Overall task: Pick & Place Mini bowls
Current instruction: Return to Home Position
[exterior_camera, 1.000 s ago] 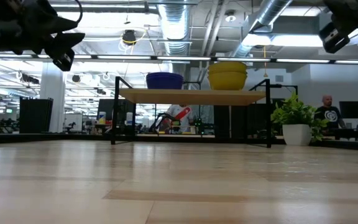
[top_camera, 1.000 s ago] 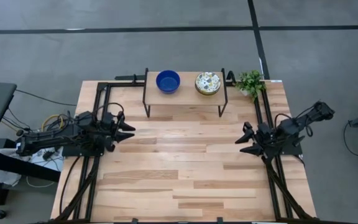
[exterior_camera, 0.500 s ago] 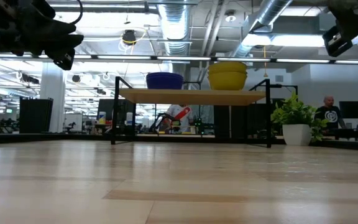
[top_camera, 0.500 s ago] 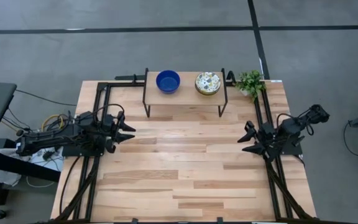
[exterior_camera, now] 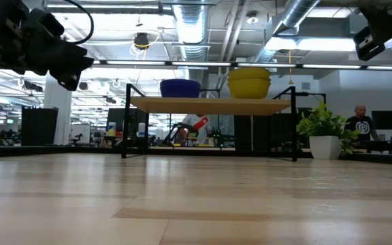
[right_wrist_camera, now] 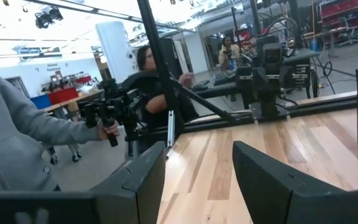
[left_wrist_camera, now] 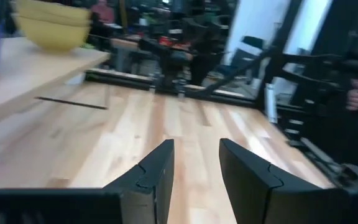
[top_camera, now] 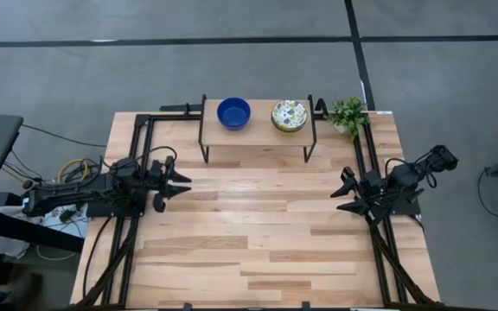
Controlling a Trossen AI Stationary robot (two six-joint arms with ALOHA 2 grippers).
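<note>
- Your left end effector (top_camera: 181,184) hangs above the left edge of the counter (top_camera: 258,242), pointing inward across the boards. In the left wrist view its two dark fingers (left_wrist_camera: 156,180) stand parted by a narrow gap and hold nothing.
- Your right end effector (top_camera: 340,192) sits over the right edge of the counter, facing the left one, well apart from it. Its fingers (right_wrist_camera: 143,182) are partly open, wider than the left pair, and nothing is between them.
- In the low view both end effectors are raised clear of the boards: the left one (exterior_camera: 70,68) at the upper left, the right one (exterior_camera: 371,39) at the upper right corner.
- The blue mini bowls (top_camera: 233,112) sit on the left half of the shelf (top_camera: 258,128) at the far side of the counter. They read as a single nested pile, and you cannot count them from here.
- The patterned mini bowls (top_camera: 289,115) sit on the right half of the same shelf, beside the blue ones but not touching. From the side (exterior_camera: 249,82) their outer walls look yellow, with at least two rims showing.
- A potted plant (top_camera: 348,115) stands on the counter just right of the shelf.
- Neither end effector is near the shelf.
</note>
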